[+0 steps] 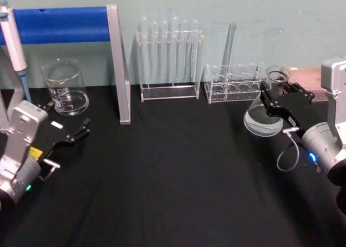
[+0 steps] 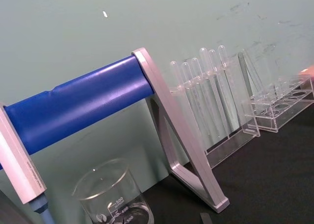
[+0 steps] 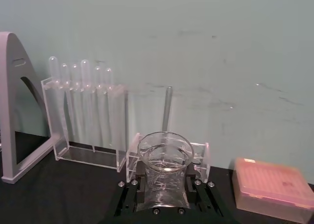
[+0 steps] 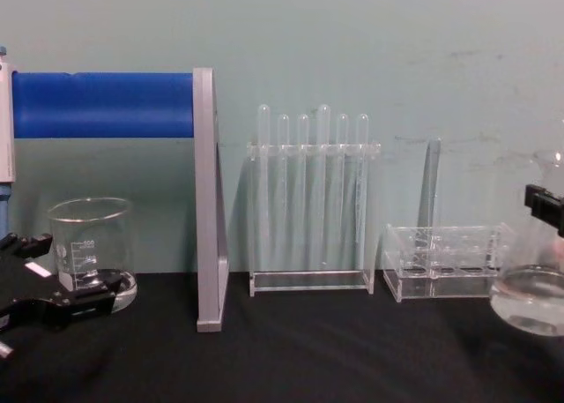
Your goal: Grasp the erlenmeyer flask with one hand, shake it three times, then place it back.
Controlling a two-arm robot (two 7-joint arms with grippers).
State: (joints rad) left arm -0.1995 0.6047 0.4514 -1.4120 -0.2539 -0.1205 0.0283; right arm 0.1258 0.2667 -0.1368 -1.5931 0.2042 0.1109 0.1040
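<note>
Fingers (image 1: pixel 268 102) of my right gripper (image 1: pixel 274 93) pinched the neck of the erlenmeyer flask (image 1: pixel 263 121); my left gripper (image 1: pixel 69 119) lay, jaws spread, beside the beaker (image 2: pixel 115 199) marked 500 and 400.

The erlenmeyer flask (image 1: pixel 263 121) is clear glass with a little clear liquid pooled in its wide base. It sits nearly upright, its narrow neck clamped in the right claw (image 1: pixel 278 93), flared rim above the claw and base below.

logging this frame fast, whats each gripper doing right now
Left gripper: open, holding nothing, near the beaker.
Right gripper: closed on the neck of the erlenmeyer flask.
</note>
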